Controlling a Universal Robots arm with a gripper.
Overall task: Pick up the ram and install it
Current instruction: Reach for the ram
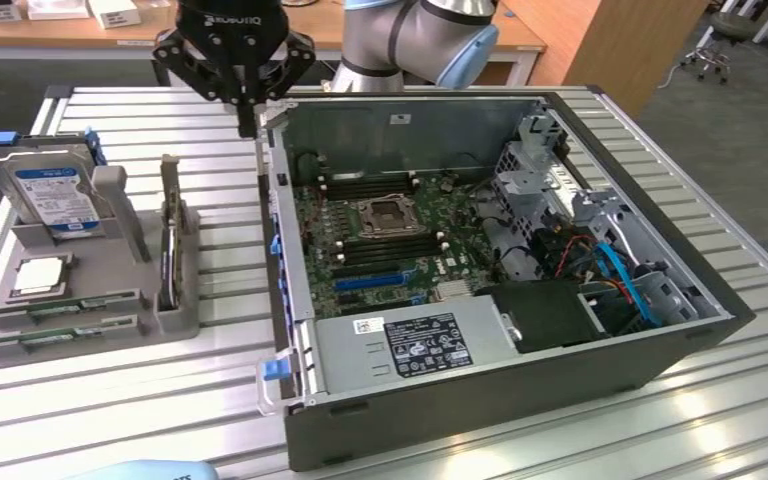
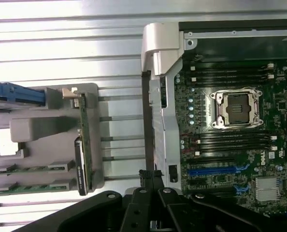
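Your gripper (image 1: 245, 125) (image 2: 149, 175) hung above the slatted metal table (image 1: 117, 400) (image 2: 61, 38), close to the rear corner of the open computer case (image 1: 491, 400) (image 2: 158, 43) on the exterior view's left. Its jaws were drawn narrowly together with nothing between them. The ram (image 1: 71, 305) (image 2: 22, 169) sat well apart from the gripper, a thin green stick resting in a slot near the front of the grey holder (image 1: 171, 320) (image 2: 37, 128), with a second ram stick (image 1: 57, 340) (image 2: 22, 187) in the slot just beside it. The same holder carried a blue-labelled hard drive (image 1: 48, 195) standing at its back, a square silver CPU chip (image 1: 40, 275) between the drive and the ram, and a green card (image 1: 171, 225) (image 2: 82, 125) standing on edge along the side nearest the case. Inside the case, the motherboard (image 1: 384, 250) (image 2: 240, 164) lay exposed, with an open CPU socket (image 1: 387, 215) (image 2: 236, 108) flanked on two sides by rows of dark memory slots.
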